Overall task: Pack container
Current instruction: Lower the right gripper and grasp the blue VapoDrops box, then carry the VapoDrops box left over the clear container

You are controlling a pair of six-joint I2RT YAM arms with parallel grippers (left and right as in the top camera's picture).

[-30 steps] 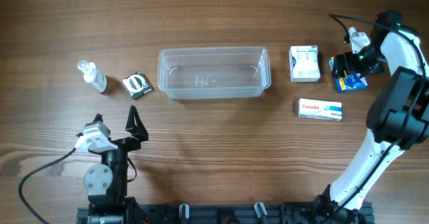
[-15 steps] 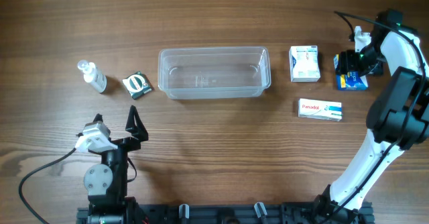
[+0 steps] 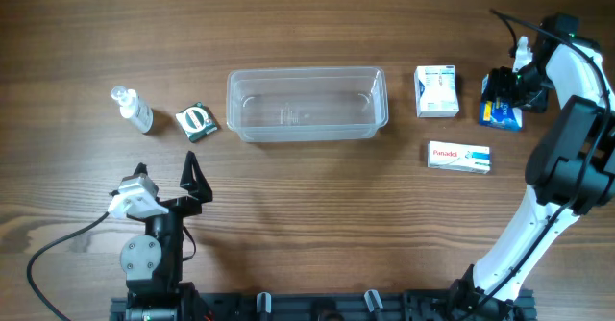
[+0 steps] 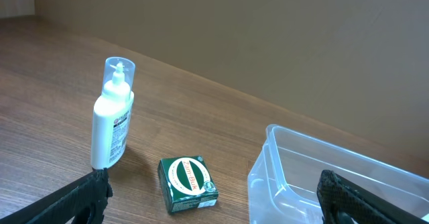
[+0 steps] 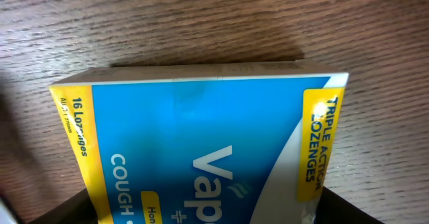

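Plastic this thin probably flexes and slides, so take the clear container (image 3: 233, 105), empty at mid-table, by its long rim (it looks light). Your left gripper (image 3: 165, 175) gapes wide; whether the right gripper (image 3: 501, 98) pinches the lozenge box (image 5: 201, 150), marked "TRIPLE ACTION LOZENGES", you cannot tell. A white box (image 3: 458, 156) reads "Panadol".
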